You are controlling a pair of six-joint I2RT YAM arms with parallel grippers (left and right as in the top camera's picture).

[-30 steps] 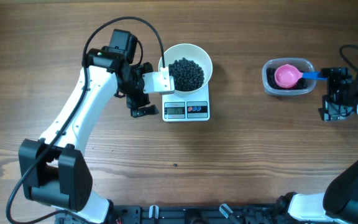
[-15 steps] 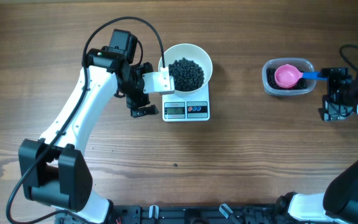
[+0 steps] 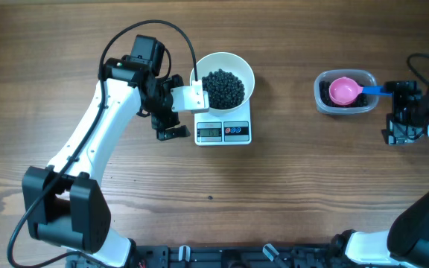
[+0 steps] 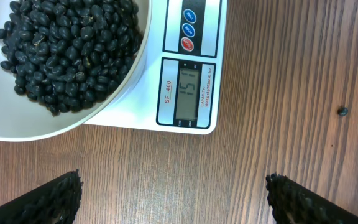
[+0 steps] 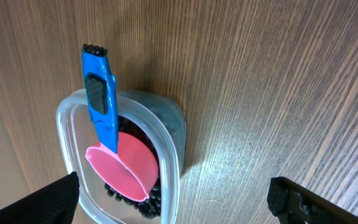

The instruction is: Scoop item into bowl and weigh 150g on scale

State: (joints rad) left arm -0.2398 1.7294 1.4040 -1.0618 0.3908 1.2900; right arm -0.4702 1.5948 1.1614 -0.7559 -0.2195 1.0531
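The left gripper (image 4: pixel 174 182) stood wide open and empty, left of centre in the upper half of the overhead frame, just left of the scale (image 3: pixel 223 132). The white bowl (image 3: pixel 238 65) sat on the scale and held a heap of black beans (image 3: pixel 223 87). The right gripper (image 5: pixel 174 183), also spread wide with nothing in it, hovered at the right edge near the clear tub (image 3: pixel 321 93). In the tub the pink scoop (image 3: pixel 342 91) lay on more beans, its blue handle over the rim.

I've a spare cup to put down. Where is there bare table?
Bare table lies between the scale and the clear tub, and from the scale to the near edge. Crowded beside the bowl, where the left gripper sits.
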